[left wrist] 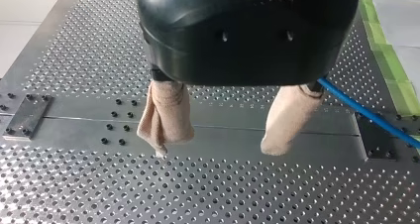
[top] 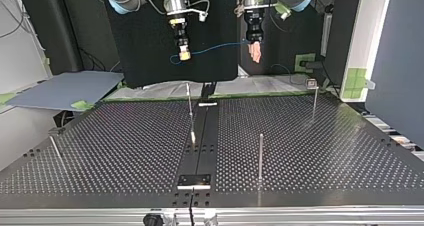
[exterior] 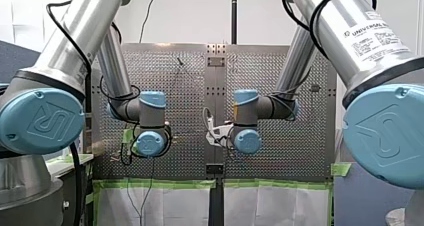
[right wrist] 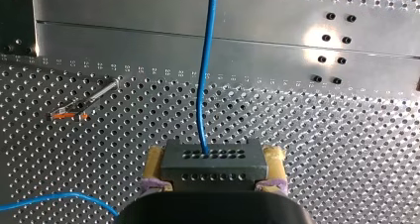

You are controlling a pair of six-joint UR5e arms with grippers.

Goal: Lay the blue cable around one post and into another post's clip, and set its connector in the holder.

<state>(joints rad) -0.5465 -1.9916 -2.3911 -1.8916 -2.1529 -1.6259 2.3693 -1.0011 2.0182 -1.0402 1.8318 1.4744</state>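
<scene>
So, the right jaws first: they're clamped on a dark grey rectangular connector block [right wrist: 210, 170] with two rows of little holes, and the yellow pads [right wrist: 275, 160] press on its two short ends. The thin blue cable [right wrist: 202, 85] comes out of the block's upper row of holes and runs straight ahead over the solid metal strip [right wrist: 198, 40] down the middle of the counter. A second bit of the same cable curls in beside the jaws.

The left jaws are spread wide with nothing between them. The beige padded fingers [left wrist: 166, 112] hang under a black housing [left wrist: 247, 30], and the cable passes along the outside of one finger. I can't tell if it actually touches.

My left arm [exterior: 114, 61] and my right arm [exterior: 295, 61] come in from the sides. Both are bent at the elbow, with their blue-capped wrists near each other over the middle strip. In the top view both jaws sit high above the perforated metal counter [top: 325, 151], up by its far edge, with the cable slung between them in a shallow sag.

On the counter there's a thin metal post [top: 260, 156] near the front edge and another post [top: 190, 108] by the middle strip. A post with a small boxy head [top: 313, 93] stands toward the far right corner.
</scene>
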